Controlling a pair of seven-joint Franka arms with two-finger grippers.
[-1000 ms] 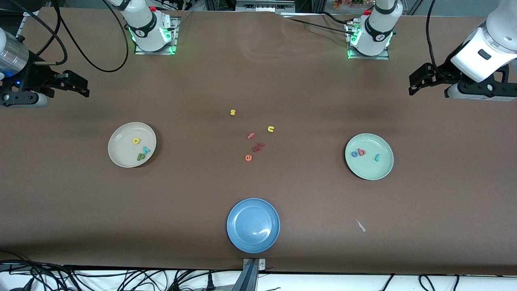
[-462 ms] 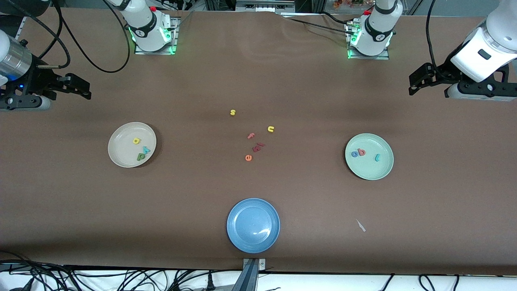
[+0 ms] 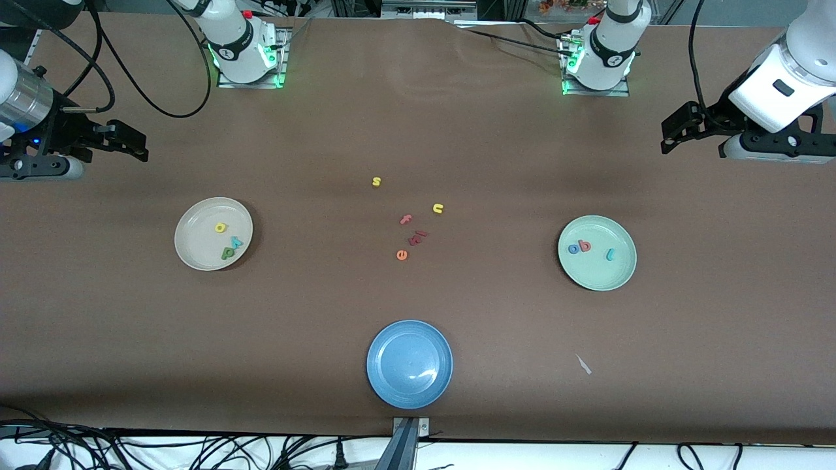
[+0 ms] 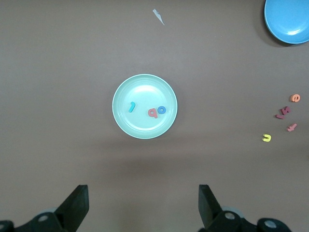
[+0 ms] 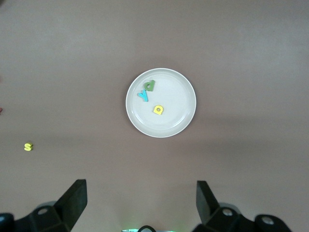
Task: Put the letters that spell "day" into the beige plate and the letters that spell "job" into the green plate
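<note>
The beige plate (image 3: 196, 245) (image 5: 176, 104) lies toward the right arm's end and holds the yellow a (image 3: 221, 228), teal y (image 3: 236, 242) and green d (image 3: 228, 252). The green plate (image 3: 610, 274) (image 4: 140, 92) lies toward the left arm's end with the blue o (image 3: 574, 249), salmon b (image 3: 585, 245) and teal j (image 3: 610, 254) in it. My right gripper (image 3: 134, 145) (image 5: 141, 191) hangs open and empty, high up beside the beige plate. My left gripper (image 3: 669, 136) (image 4: 142, 193) is likewise open and empty, high up beside the green plate.
A blue plate (image 3: 409, 363) sits empty at the table's near edge. Loose letters lie mid-table: yellow s (image 3: 376, 181), yellow u (image 3: 437, 208), pink f (image 3: 406, 219), dark red letters (image 3: 418, 236) and orange e (image 3: 401, 255). A white scrap (image 3: 583, 364) lies near the green plate.
My right arm has drifted slightly at its end of the table. The left arm, the plates and the letters have stayed put.
</note>
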